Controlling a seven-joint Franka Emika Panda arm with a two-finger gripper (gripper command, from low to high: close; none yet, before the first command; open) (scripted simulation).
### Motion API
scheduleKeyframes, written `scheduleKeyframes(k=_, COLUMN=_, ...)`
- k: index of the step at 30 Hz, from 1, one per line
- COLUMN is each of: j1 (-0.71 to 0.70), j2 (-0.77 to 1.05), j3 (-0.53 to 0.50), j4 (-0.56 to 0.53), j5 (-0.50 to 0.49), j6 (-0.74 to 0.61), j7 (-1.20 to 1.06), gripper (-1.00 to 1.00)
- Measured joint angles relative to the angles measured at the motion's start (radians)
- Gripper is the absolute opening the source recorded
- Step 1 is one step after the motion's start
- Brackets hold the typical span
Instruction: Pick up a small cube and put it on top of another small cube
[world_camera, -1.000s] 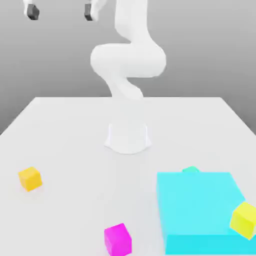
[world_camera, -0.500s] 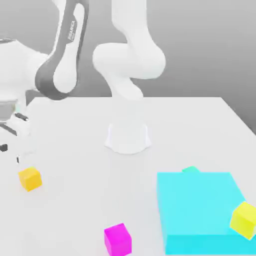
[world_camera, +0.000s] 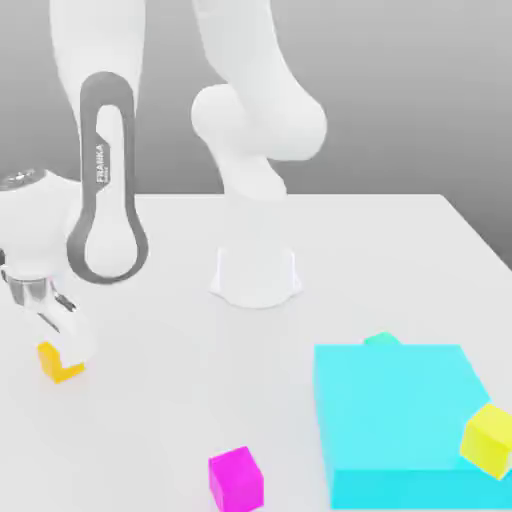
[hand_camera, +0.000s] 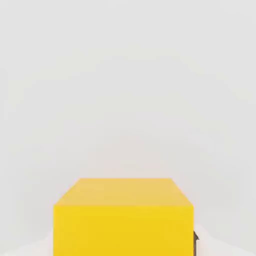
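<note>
The small amber cube (world_camera: 56, 368) rests on the white table (world_camera: 150, 400) at the exterior view's left. My gripper (world_camera: 62, 352) has come straight down over it, and its pale fingers (world_camera: 73, 335) hide part of the cube in the exterior view. In the hand view the same cube (hand_camera: 123, 215) sits close between the jaws, which are shut on it. A small magenta cube (world_camera: 236, 478) lies apart near the front edge, to the right of the amber one in the exterior view.
A big cyan block (world_camera: 400, 420) fills the front of the exterior view's right, with a lemon-yellow cube (world_camera: 489, 438) at its right side and a small green piece (world_camera: 380, 340) behind it. The arm's base (world_camera: 256, 275) stands mid-table.
The arm swung down from high above to the amber cube at the exterior view's left. The jaws went from wide open to shut on the cube, which has stayed in place.
</note>
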Motion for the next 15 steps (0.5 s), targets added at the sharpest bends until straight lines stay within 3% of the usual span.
scheduleKeyframes(k=4, j1=0.070, j2=-0.134, j3=-0.106, j4=-0.032, j5=-0.158, j6=-0.099, j7=0.119, gripper=-1.00)
scheduleKeyframes(k=6, j1=0.092, j2=-0.201, j3=-0.111, j4=-0.049, j5=-0.225, j6=-0.144, j7=0.178, gripper=-1.00)
scheduleKeyframes(k=15, j1=0.469, j2=-0.391, j3=0.103, j4=-0.135, j5=-0.184, j6=-0.227, j7=0.321, gripper=-1.00)
